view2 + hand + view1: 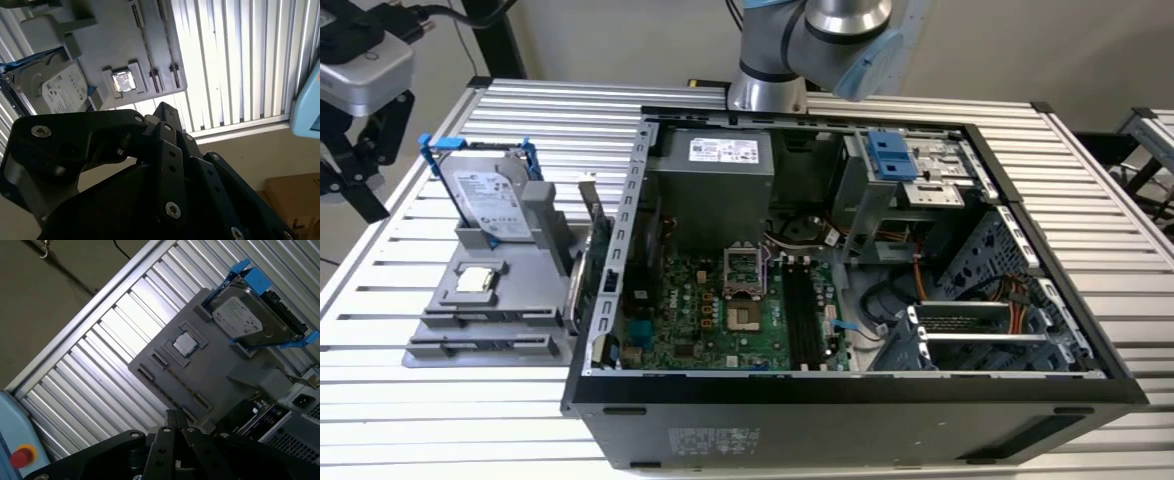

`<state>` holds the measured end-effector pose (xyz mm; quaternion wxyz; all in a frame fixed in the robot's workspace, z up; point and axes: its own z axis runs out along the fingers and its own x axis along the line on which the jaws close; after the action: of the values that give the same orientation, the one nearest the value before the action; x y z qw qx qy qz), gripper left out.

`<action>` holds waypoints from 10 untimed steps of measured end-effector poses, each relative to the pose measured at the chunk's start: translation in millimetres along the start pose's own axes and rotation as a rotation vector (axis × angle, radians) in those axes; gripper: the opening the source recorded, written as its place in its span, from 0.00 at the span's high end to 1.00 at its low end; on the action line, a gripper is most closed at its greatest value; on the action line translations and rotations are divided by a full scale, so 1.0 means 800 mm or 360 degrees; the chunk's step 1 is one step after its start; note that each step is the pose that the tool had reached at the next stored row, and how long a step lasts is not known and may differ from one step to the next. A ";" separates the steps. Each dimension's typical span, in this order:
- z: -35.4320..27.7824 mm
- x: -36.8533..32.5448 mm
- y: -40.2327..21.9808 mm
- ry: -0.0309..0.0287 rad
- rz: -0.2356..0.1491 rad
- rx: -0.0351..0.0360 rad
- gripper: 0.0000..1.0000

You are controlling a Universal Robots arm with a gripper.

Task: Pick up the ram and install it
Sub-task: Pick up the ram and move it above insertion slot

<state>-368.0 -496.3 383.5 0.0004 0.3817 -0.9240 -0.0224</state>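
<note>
The ram looks like a thin dark stick standing on edge in a long slot at the front of the grey holder. The black memory slots lie on the green motherboard inside the case. In both wrist views my gripper hangs high above the holder, well away from the ram. Its black fingers meet at the tips with nothing between them. In the exterior view the arm comes in from the far edge of the table.
The holder also carries a silver hard drive with blue rails, a small square chip and long slots. A wider card with a metal bracket stands against the case wall. The table is slatted metal.
</note>
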 end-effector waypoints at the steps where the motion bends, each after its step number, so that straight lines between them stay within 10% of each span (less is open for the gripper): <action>1: 0.0000 0.0000 0.0000 0.00004 -0.0011 0.0000 1.00; 10: 0.0000 0.0000 0.0000 0.00045 -0.0108 -0.0002 1.00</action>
<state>-368.0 -496.3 383.5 0.0011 0.4128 -0.9106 -0.0223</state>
